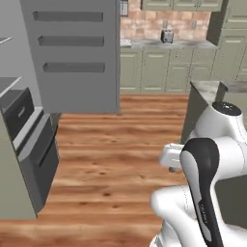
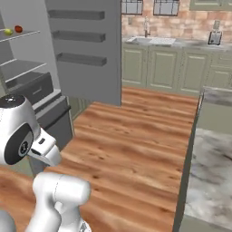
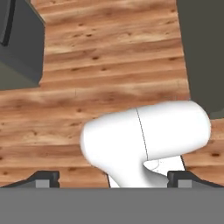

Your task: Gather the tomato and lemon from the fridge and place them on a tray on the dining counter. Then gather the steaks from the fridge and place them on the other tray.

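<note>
- Gripper (image 3: 113,178) is pointing down at the wood floor (image 3: 109,65), jaws standing wide apart, holding nothing; both dark tips are showing far apart at the bottom of the hand view.
- Fridge (image 2: 27,68) is standing open at the left; its door (image 2: 86,50) is swinging out with three bar shelves on the inside.
- Tomato (image 2: 18,29) and lemon (image 2: 8,31) are sitting side by side on an upper fridge shelf, lemon to the left, close together; whether they are touching is too small to tell.
- Count: one tomato, one lemon showing. Steaks and trays: none countable here.
- Dining counter (image 2: 213,172) is lying at the right, marbled top, well apart from the fridge across the floor.
- Handling guess: both fruits are looking small, round, light; likely rolling if nudged. Tomato is probably softer, so squeezing gently across its middle; lemon is probably firmer with a grippier skin, same grasp across the widest part.
- Neighbouring fruit may be getting bumped during the first pick, so approaching from the free side seems safer.
- Arm is hanging low by the base, well away from the shelf.
</note>
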